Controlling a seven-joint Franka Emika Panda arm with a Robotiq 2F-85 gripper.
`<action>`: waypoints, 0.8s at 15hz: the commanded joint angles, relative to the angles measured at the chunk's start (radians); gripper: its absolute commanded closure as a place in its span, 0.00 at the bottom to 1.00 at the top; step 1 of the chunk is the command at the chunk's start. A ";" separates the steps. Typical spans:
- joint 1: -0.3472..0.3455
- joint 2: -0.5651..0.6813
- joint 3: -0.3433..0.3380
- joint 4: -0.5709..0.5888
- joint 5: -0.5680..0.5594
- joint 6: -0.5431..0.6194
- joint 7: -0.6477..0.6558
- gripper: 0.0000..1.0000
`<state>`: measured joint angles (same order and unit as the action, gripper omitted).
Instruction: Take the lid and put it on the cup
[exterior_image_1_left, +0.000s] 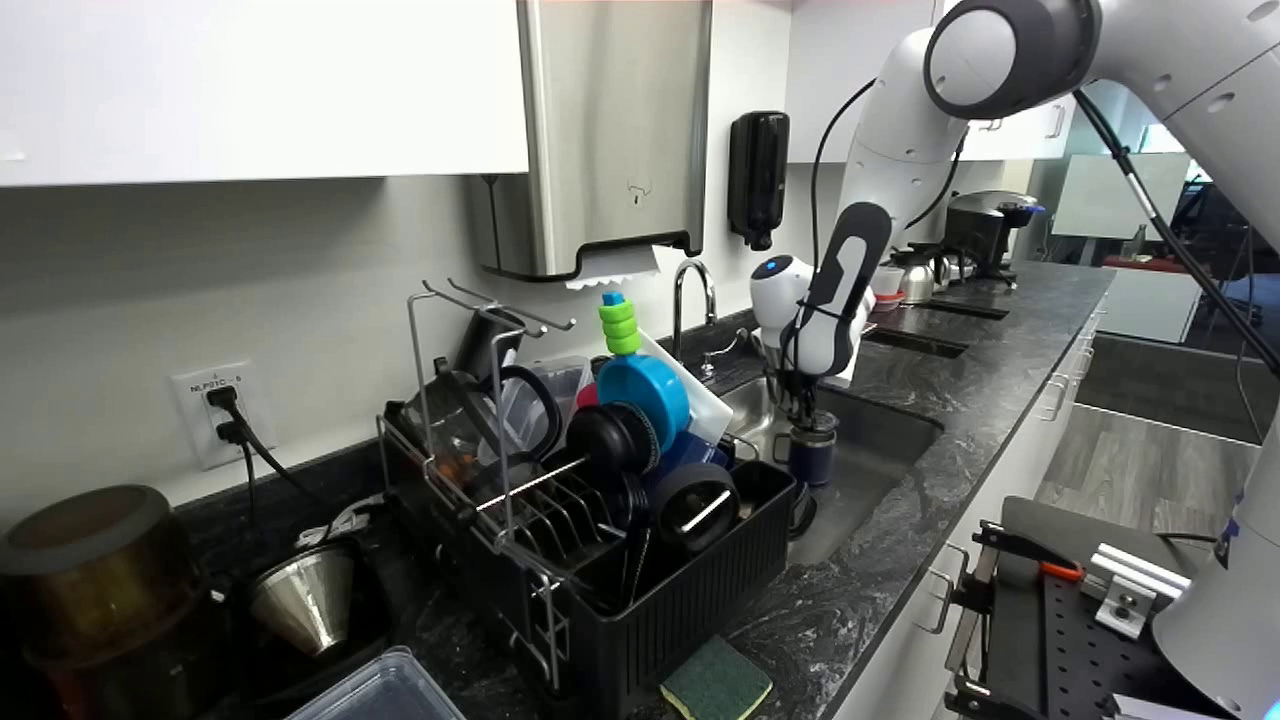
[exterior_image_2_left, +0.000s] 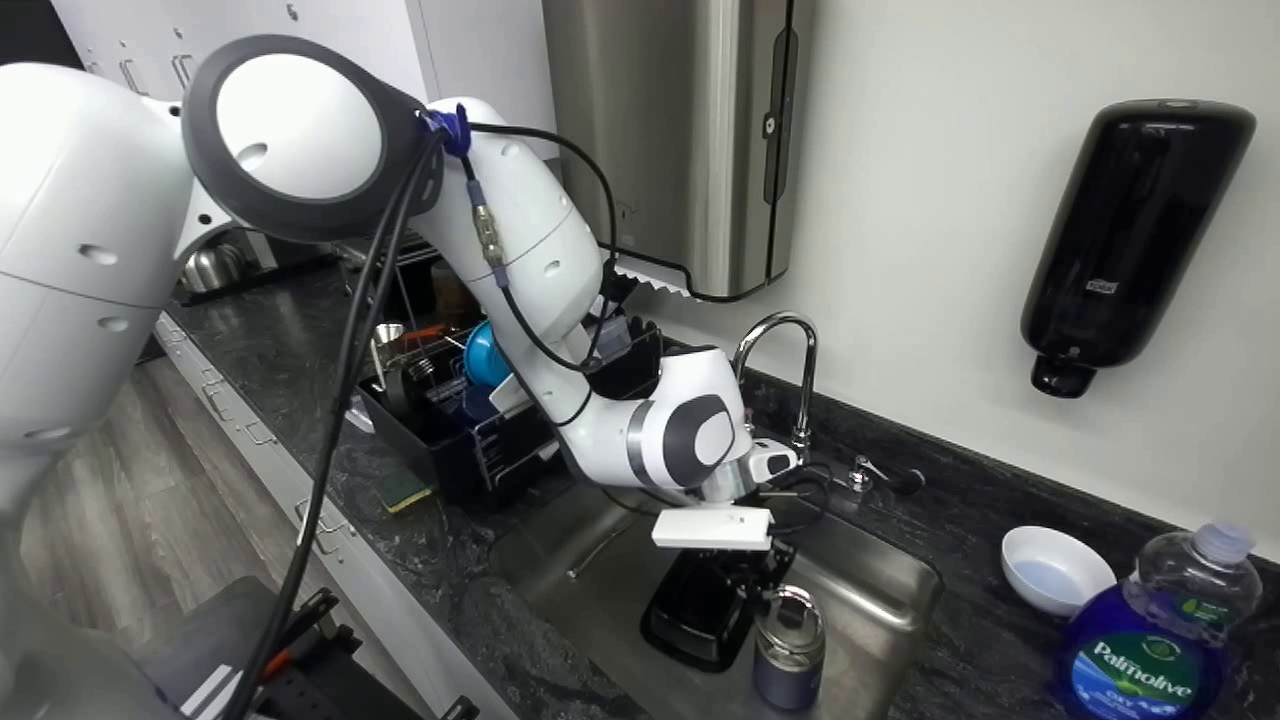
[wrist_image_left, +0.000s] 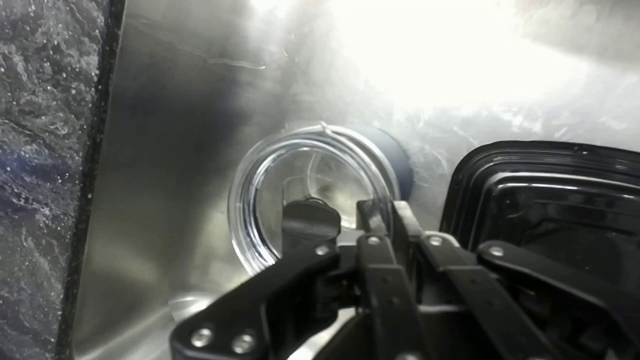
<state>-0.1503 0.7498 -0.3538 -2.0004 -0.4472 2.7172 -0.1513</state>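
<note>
Clear round lid (exterior_image_2_left: 796, 622) over blue-grey cylindrical cup (exterior_image_2_left: 788, 684)

We see the black gripper (exterior_image_2_left: 768, 592) at the lid's left rim; whether the lid sits on the cup, we cannot tell. Just left of the cup, in the rectangular steel sink (exterior_image_2_left: 865, 595), lies a black rectangular container (exterior_image_2_left: 695, 628). At the far side we spot a curved chrome faucet (exterior_image_2_left: 805, 392); to the right, a round white bowl (exterior_image_2_left: 1058, 574).

— What sort of place is this setting forming?
— A kitchen: a rectangular stainless-steel sink (exterior_image_2_left: 870, 600) is sitting in a black, white-veined countertop (exterior_image_1_left: 1010, 350), and a black plastic dish rack (exterior_image_1_left: 700, 600) is holding black and blue kitchenware (exterior_image_1_left: 645, 388).
— And what is suggesting a workplace one?
— A tall brushed-steel paper-towel dispenser (exterior_image_1_left: 630, 120) and a black plastic soap dispenser (exterior_image_2_left: 1130, 250) are hanging on the off-white wall (exterior_image_2_left: 930, 250).
</note>
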 joint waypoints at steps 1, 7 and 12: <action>-0.001 0.016 -0.008 0.012 -0.018 0.014 -0.009 0.97; -0.003 0.045 -0.005 0.023 -0.017 0.023 -0.012 0.97; 0.002 0.066 -0.011 0.035 -0.023 0.041 -0.013 0.97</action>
<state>-0.1508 0.7990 -0.3563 -1.9782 -0.4519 2.7324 -0.1531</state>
